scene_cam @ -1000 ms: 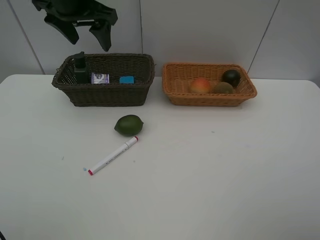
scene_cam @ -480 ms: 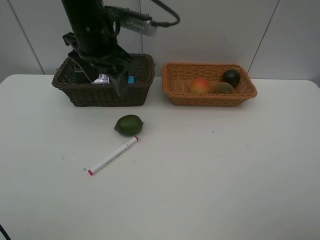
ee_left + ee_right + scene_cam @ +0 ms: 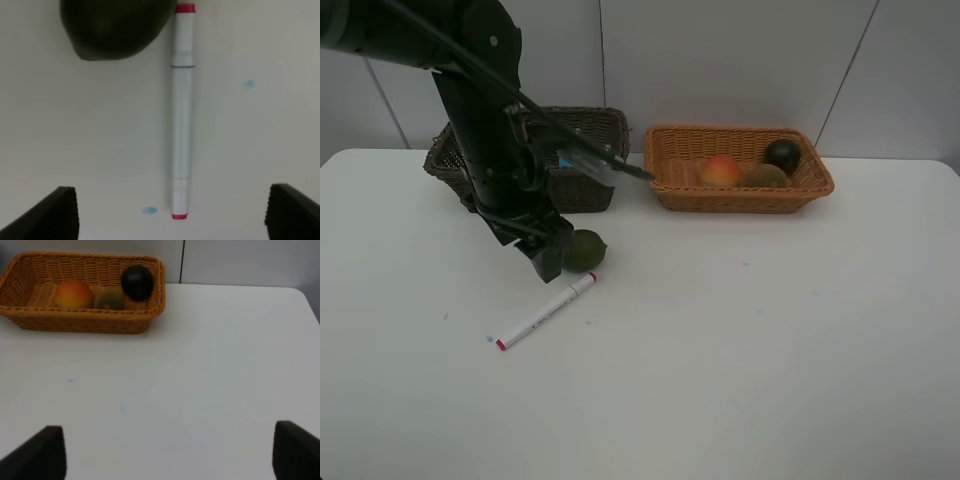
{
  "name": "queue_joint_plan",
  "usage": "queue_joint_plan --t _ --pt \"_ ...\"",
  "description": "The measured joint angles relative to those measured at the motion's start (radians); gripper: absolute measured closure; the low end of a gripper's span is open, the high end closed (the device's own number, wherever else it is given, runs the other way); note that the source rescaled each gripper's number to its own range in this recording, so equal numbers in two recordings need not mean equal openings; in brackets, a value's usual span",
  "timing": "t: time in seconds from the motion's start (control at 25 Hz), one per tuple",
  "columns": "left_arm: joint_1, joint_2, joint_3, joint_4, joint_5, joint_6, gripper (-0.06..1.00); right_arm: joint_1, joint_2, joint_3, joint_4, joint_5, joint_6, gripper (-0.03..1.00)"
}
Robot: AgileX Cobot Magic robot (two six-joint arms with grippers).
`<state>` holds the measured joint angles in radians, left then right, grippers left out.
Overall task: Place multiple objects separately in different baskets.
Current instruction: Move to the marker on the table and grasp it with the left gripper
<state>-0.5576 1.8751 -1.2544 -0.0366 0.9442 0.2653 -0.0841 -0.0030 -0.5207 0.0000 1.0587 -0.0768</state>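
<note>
The left arm leans down over the left part of the white tabletop [image 3: 770,350], and its tool [image 3: 177,211] hangs with its two dark fingers spread wide and nothing between them but air. Directly beneath it lies the white red-tipped marker [image 3: 546,311], flat on the tabletop; in the left wrist view it runs lengthwise down the middle of the gap between the fingers. The green lime [image 3: 585,249] sits on the tabletop just beside the marker's far end, so close that I cannot tell whether they touch, and from the high camera the arm's lower end covers part of the lime's left side. Behind the arm, toward the back wall, stands the dark brown basket [image 3: 590,188]; the arm blocks most of it and I cannot make out what it holds. To its right, apart from it, is the light orange-tan basket [image 3: 740,198], and three fruits lie in it: the orange-red peach [image 3: 720,171] near the middle, the brown kiwi [image 3: 766,176] just beside it, and the dark mangosteen [image 3: 782,154] at the back right corner. The right tool [image 3: 171,451] does not appear from the high camera; its own wrist view shows its fingers wide apart, empty, above bare tabletop, well short of the light basket.
</note>
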Motion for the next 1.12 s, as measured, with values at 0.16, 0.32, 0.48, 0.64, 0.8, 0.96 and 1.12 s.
queue_joint_plan --t 0.16,0.32,0.48,0.64,0.8,0.96,1.12 --pt "0.000 -0.001 0.061 -0.041 -0.054 0.065 -0.04 0.000 0.000 0.000 0.000 0.000 0.000 -0.03" --pt "0.000 -0.001 0.102 -0.047 -0.113 0.085 -0.04 0.000 0.000 0.000 0.000 0.000 0.000 -0.03" --pt "0.000 0.008 0.131 -0.056 -0.167 0.088 -0.04 0.000 0.000 0.000 0.000 0.000 0.000 -0.03" --pt "-0.011 0.051 0.139 -0.058 -0.199 0.095 -0.04 0.000 0.000 0.000 0.000 0.000 0.000 -0.03" --pt "-0.026 0.091 0.139 -0.060 -0.241 0.115 -0.04 0.000 0.000 0.000 0.000 0.000 0.000 -0.03" --pt "-0.032 0.122 0.139 -0.063 -0.250 0.123 -0.04 0.000 0.000 0.000 0.000 0.000 0.000 -0.03" --pt "-0.033 0.131 0.139 -0.063 -0.251 0.128 -0.04 0.000 0.000 0.000 0.000 0.000 0.000 -0.03"
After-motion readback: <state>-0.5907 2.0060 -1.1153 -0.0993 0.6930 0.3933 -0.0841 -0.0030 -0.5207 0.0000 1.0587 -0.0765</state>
